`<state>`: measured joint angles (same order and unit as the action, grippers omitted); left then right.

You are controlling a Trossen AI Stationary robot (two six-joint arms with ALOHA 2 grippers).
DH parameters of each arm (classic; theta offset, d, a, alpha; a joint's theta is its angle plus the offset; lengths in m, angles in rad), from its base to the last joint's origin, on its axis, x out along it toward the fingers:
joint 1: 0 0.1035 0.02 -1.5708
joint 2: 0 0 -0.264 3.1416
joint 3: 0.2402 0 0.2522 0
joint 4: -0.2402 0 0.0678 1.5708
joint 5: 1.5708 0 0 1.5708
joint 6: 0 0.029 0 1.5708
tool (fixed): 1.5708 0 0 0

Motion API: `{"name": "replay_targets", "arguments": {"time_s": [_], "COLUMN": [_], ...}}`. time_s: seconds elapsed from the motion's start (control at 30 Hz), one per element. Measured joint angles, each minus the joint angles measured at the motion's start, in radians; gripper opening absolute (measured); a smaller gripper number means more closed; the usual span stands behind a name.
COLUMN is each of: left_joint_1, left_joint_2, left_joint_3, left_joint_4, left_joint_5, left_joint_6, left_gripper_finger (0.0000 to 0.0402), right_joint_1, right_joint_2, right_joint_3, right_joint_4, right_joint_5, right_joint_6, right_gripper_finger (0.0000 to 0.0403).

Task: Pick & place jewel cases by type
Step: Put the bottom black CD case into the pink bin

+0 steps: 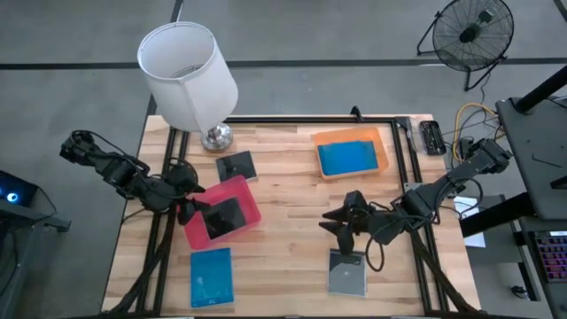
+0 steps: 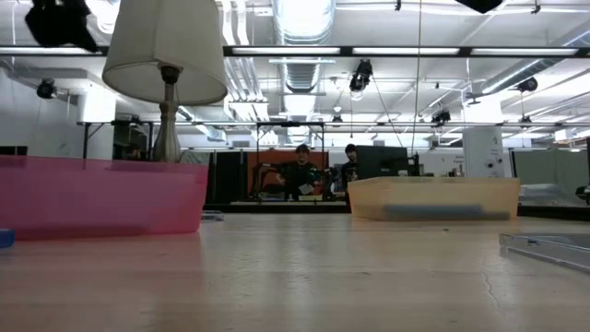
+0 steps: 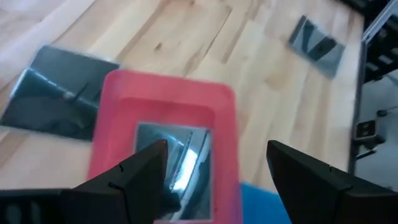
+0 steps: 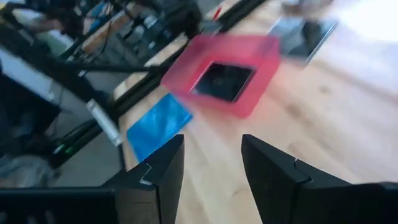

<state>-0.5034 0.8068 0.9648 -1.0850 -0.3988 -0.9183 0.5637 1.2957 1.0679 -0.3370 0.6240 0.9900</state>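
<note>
Dark cases: one [image 1: 226,215] in the pink tray [image 1: 197,229] under the open left gripper [image 1: 190,206], one [image 1: 346,273], seemingly grey, just beside the open right gripper [image 1: 341,221].

We read this as an industrial lab/workshop: exposed ceiling ducts [image 2: 304,37], strip lights, equipment racks behind the wooden bench [image 1: 292,239], floor fan [image 1: 468,34], two people [image 2: 300,171] at far workstations.
</note>
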Motion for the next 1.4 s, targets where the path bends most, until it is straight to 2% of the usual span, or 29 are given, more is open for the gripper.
{"name": "replay_targets", "arguments": {"time_s": [0.17, 0.27, 0.37, 0.67, 0.87, 1.1, 1.4], "left_joint_1": [0.000, 0.000, 0.000, 0.000, 0.001, 0.028, 0.095], "left_joint_2": [0.073, 0.132, 0.186, 0.398, 0.550, 0.729, 0.858], "left_joint_3": [0.042, 0.053, 0.080, 0.166, 0.265, 0.406, 0.510], "left_joint_4": [0.186, 0.321, 0.424, 0.559, 0.588, 0.585, 0.586], "left_joint_5": [0.032, 0.052, 0.057, 0.090, 0.090, 0.084, 0.094], "left_joint_6": [0.050, 0.096, 0.117, 0.123, 0.150, 0.248, 0.318], "left_gripper_finger": [0.0257, 0.0257, 0.0257, 0.0257, 0.0257, 0.0257, 0.0257], "right_joint_1": [0.001, 0.003, 0.019, 0.101, 0.166, 0.236, 0.324], "right_joint_2": [0.000, 0.000, 0.000, 0.000, 0.000, 0.000, 0.000], "right_joint_3": [0.000, 0.000, -0.001, -0.001, -0.001, -0.001, -0.026], "right_joint_4": [-0.023, -0.065, -0.110, -0.136, -0.139, -0.186, -0.209], "right_joint_5": [-0.184, -0.255, -0.263, -0.310, -0.311, -0.310, -0.310], "right_joint_6": [-0.014, 0.049, 0.109, 0.243, 0.351, 0.426, 0.544], "right_gripper_finger": [0.0155, 0.0149, 0.0142, 0.0128, 0.0125, 0.0125, 0.0125]}}
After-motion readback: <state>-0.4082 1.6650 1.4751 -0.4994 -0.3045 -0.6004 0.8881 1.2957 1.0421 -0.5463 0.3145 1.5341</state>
